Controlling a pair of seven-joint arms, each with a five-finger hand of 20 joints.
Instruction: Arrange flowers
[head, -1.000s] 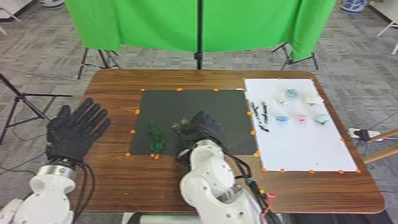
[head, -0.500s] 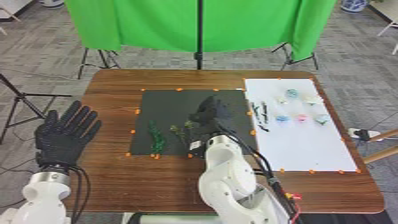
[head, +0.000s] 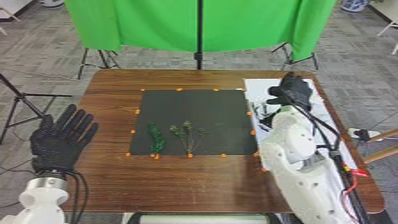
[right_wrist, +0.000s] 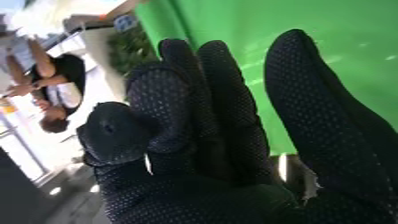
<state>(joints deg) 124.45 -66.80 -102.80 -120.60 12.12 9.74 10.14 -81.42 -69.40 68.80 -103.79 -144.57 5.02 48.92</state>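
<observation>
Rightward from the black mat (head: 218, 112), the right hand (head: 294, 93) has moved over to the white sheet (head: 258, 87), uncovering the branching sprig (head: 188, 134), which was partly hidden 0.5 s ago. The left hand (head: 60, 142) has shifted slightly.

2 pieces of greenery lie near the mat's near edge, apart from each other. To the left is the leafy stem (head: 156, 137), slender and deep green, dense with small leaves and bushy along its length. Beside it, the branching sprig is duller and more olive, with thin stalks that fan out toward small, tufted tips. On the white sheet, dark, thin stems (head: 260, 110) lie to the left of the right hand, partly covered by it.

The right hand (right_wrist: 200, 197) is in a loose, relaxed pose, with a narrow gap between its thumb and fingers; some of its fingers bend more than others. Its black fabric has a fine, dotted texture. The left hand is spread wide, palm and fingers flat-looking, at the left side of the tabletop (head: 115, 110). That surface is brown, grained wood; the mat is matte and rectangular, with small orange tabs (head: 179, 89) along its edges.
</observation>
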